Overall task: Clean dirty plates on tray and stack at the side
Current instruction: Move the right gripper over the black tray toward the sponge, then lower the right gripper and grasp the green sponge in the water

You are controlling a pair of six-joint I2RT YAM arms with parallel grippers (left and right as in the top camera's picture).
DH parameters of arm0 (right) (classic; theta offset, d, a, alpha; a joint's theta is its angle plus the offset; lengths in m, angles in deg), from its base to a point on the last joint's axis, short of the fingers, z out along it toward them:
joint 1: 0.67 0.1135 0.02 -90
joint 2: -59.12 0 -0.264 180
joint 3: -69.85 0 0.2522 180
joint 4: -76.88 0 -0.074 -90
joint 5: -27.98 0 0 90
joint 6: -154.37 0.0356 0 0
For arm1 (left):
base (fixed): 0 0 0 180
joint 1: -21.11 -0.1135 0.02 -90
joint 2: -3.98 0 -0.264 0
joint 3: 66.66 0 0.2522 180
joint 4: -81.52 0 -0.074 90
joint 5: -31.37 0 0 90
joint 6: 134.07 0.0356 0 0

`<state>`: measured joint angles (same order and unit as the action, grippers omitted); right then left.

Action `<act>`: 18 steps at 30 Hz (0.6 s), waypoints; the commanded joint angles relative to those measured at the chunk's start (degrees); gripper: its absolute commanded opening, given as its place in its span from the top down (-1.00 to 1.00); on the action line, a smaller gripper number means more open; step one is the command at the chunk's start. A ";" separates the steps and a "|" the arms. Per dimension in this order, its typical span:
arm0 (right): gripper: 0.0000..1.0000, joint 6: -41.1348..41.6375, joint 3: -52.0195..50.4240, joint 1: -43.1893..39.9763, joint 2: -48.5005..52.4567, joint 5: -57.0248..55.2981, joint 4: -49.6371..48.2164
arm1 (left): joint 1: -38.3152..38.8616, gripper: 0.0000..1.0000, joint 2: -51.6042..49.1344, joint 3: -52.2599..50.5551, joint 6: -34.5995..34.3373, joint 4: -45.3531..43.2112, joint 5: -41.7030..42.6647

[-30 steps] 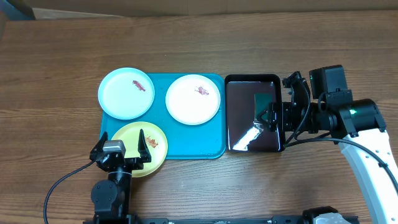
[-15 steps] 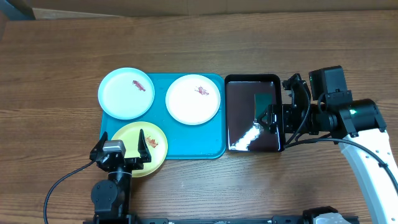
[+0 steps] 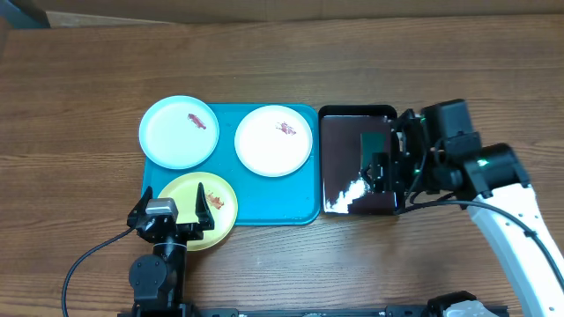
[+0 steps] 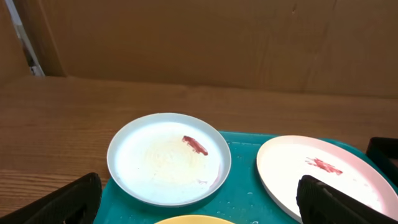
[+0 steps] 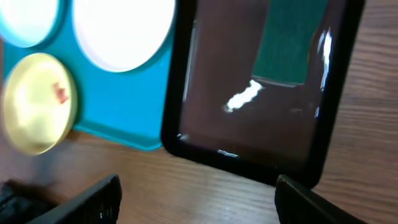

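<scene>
The turquoise tray holds three plates. The light blue plate is at its far left and the white plate at its far right, each with a reddish smear. The pale yellow plate sits at the near left, also smeared. My left gripper is open high above the yellow plate's left side; its wrist view shows the blue plate and white plate. My right gripper is open and empty over the right part of the dark tray.
The glossy dark brown-black tray lies right of the turquoise tray and holds a green rectangular pad. Bare wooden table surrounds both trays. Cardboard stands along the table's far edge.
My right arm has shifted slightly left, lowering the gripper a little over the dark tray. The left arm and the plates have not moved.
</scene>
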<state>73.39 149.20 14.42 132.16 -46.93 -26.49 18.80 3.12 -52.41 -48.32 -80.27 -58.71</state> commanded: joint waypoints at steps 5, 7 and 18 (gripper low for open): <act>-0.57 9.05 -4.96 8.31 0.55 -18.12 -7.37 | -0.26 -1.00 0.55 -0.22 0.87 -0.04 -0.37; -0.56 9.05 -6.14 9.42 1.05 -20.04 -9.66 | -0.26 -0.99 0.55 -0.22 0.87 -0.04 -0.35; -0.54 9.03 -6.38 9.60 5.46 -20.68 -19.58 | -0.26 -1.00 0.55 -0.22 0.87 -0.04 -0.35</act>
<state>81.78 142.95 23.82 136.88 -65.86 -44.87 18.80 3.12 -52.41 -48.32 -80.23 -58.71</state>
